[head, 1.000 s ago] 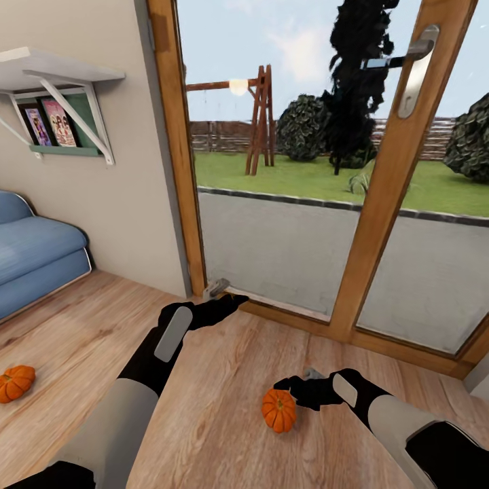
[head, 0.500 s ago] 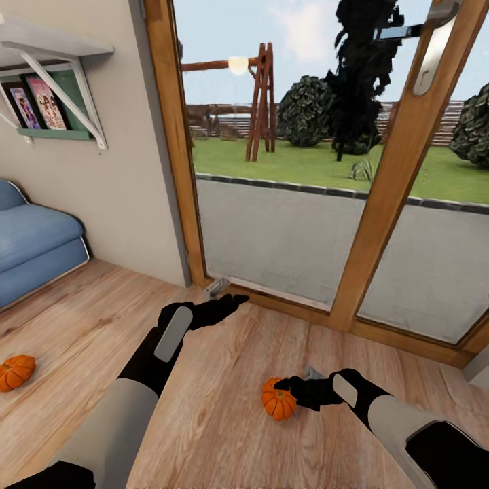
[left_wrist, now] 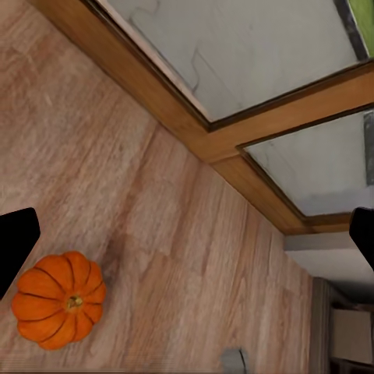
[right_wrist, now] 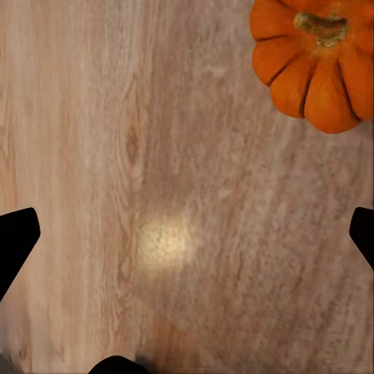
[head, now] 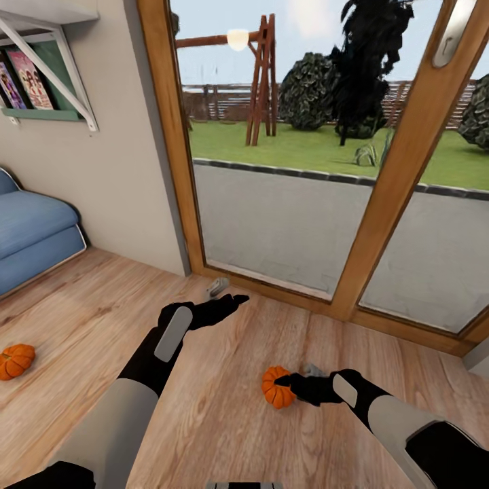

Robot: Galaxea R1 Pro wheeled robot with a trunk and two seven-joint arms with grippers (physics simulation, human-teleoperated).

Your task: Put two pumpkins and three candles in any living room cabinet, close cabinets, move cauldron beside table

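Closing on the near pumpkin (head: 276,387) as the head view tips down, the right gripper (head: 288,382) hangs spread and empty beside it, ready to grasp; the left gripper (head: 227,299) idles open; a second pumpkin (head: 15,360) waits near the sofa (head: 34,238).

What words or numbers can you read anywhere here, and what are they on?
None can be read.
The picture books standing on the green wall shelf: colourful covers with figures, any titles too small and blurred to read.
The pumpkins, the door handle and the sofa carry no writing that shows.
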